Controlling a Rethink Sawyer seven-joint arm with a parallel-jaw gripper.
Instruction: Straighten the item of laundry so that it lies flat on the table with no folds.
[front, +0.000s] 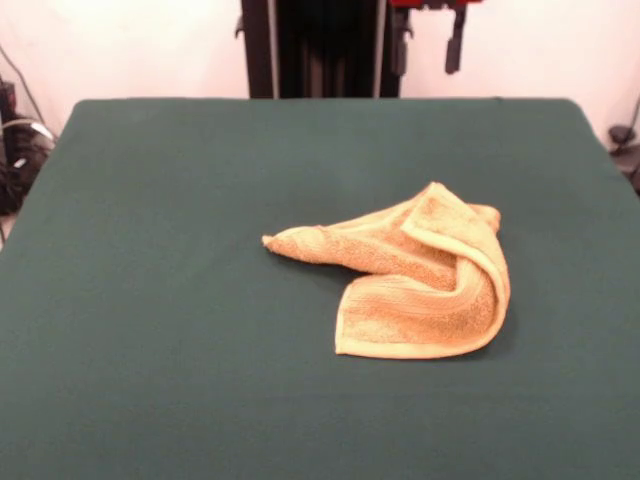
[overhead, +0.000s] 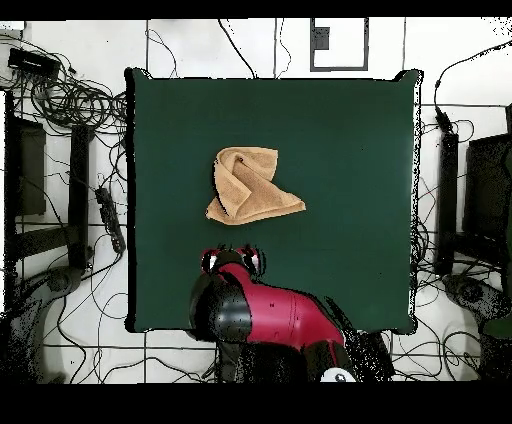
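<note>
Lying crumpled near the centre of the green table (front: 150, 350), the orange-tan towel (front: 415, 280) has one flap doubled over itself. Behind it, the gripper (front: 428, 40) hangs drawn back; it is spread wide. Pinching the folded flap's free corner and drawing it outward would probably flatten it best.

arm (overhead: 270, 315): drawn back over base | end effector (front: 428, 45): raised, holding nothing
</note>
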